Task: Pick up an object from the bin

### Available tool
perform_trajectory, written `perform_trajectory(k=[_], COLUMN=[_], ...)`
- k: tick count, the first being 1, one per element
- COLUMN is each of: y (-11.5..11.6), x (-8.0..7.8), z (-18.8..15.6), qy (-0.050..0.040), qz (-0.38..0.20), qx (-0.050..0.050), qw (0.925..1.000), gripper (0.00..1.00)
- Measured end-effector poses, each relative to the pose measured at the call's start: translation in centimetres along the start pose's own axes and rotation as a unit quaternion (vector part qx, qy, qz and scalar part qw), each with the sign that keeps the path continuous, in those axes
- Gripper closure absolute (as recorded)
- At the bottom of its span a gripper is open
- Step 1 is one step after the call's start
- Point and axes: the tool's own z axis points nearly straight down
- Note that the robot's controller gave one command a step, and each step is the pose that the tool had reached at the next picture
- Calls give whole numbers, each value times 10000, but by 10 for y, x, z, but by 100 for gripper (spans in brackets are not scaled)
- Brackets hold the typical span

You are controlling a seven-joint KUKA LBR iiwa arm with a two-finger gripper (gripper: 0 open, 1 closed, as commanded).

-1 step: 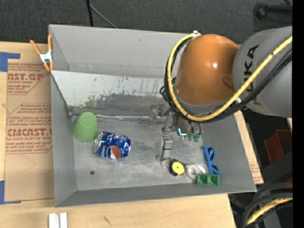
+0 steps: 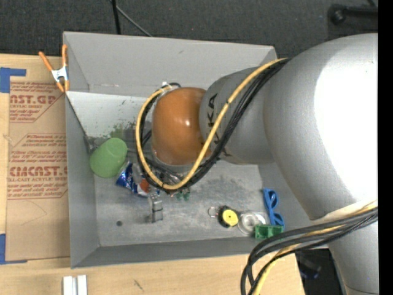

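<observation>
Green blocky plastic piece (image 2: 267, 231) sits nearest me at the front of the grey metal bin (image 2: 80, 195), by a clear shiny lump (image 2: 249, 222), a round yellow disc (image 2: 228, 218) and a blue clip (image 2: 272, 206). Further in, my gripper (image 2: 156, 211) hangs over bare floor just beside a crinkly blue wrapper (image 2: 129, 178). Can't tell if it's wide or narrow. Smooth green cup (image 2: 109, 157) lies behind that.

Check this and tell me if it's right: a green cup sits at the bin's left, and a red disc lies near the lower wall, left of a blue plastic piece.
One detail is wrong: the disc is yellow, not red, as the camera view shows. The rest stands: the green cup sits at the bin's left, and the disc lies near the lower wall, left of the blue plastic piece.
</observation>
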Motion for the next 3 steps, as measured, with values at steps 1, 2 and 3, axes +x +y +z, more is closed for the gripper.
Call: perform_trajectory(k=[1,2,3], y=[-3,-19,-27], x=[-25,-35,-33], z=[-16,-21,14], qy=[22,26,18], qz=[656,1332,2026], qx=[-6,2,2], qw=[9978,9911,9793], gripper=[0,0,0])
